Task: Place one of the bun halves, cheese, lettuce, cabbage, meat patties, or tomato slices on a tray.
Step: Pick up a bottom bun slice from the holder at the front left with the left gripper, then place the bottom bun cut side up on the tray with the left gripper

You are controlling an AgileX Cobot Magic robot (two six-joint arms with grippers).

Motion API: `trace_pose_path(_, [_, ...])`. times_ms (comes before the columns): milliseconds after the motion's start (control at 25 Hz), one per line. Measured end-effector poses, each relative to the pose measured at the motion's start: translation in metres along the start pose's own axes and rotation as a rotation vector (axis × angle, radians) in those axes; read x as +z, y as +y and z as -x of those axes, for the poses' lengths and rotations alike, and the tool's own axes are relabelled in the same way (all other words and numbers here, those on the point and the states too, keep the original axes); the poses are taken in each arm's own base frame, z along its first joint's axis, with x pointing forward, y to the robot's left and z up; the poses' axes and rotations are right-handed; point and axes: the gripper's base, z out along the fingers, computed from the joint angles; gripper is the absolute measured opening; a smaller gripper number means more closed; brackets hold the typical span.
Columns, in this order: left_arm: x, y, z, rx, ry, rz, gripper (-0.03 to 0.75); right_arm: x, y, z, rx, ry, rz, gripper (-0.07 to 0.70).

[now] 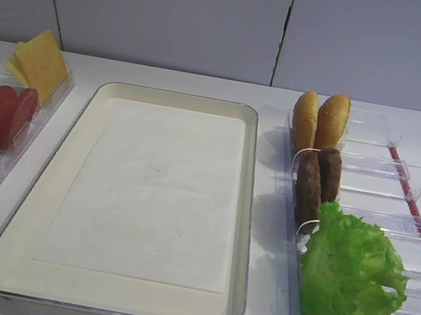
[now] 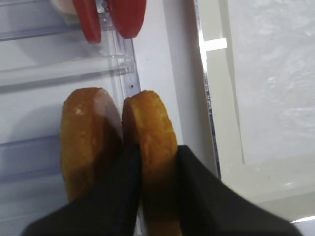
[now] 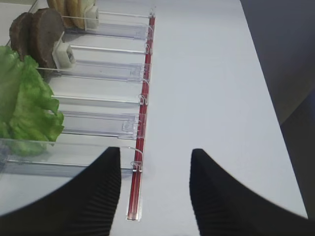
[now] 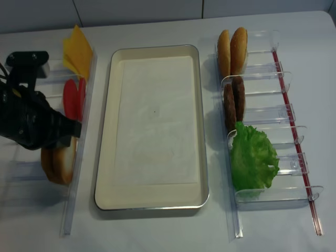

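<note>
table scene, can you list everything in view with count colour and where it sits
tray: one, cream with white paper liner, centre of table, nothing on it
cheese: stacked slices, bright yellow, left bin, far end
tomato slices: two, red, upright, left bin in front of the cheese
bun halves: two, golden-brown rims, pale faces, on edge in left bin, near end
domed buns: two, golden-orange, upright, right bin, far end
meat patties: two, dark brown, on edge, right bin, middle
lettuce: one leaf, bright green, right bin, near end
clear bins: two rows, transparent, either side of tray
left claw: black, shut on the bun half nearer the tray
right claw: black, open, over the table beside the right bin
</note>
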Motion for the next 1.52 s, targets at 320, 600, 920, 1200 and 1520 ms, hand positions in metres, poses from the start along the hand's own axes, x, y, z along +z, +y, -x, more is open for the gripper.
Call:
trace_pose_path(320, [0.0,0.0,0.0,-0.005,0.002,-0.004,0.182,0.0,0.0,0.0,0.0,0.0,0.0,0.371])
trace_pose_path(600, [-0.012,-0.003,-0.002,-0.012,-0.011,-0.009,0.181,0.0,0.0,0.0,0.0,0.0,0.0,0.371])
trace_pose_path(920, [-0.058,-0.011,-0.001,-0.023,-0.145,-0.023,0.172,0.0,0.0,0.0,0.0,0.0,0.0,0.371])
trace_pose_path(1200, [-0.062,-0.031,0.003,-0.044,-0.208,-0.191,0.172,0.0,0.0,0.0,0.0,0.0,0.0,0.371])
trace_pose_path(1520, [-0.05,-0.076,0.011,0.047,-0.252,-0.306,0.172,0.0,0.0,0.0,0.0,0.0,0.0,0.371])
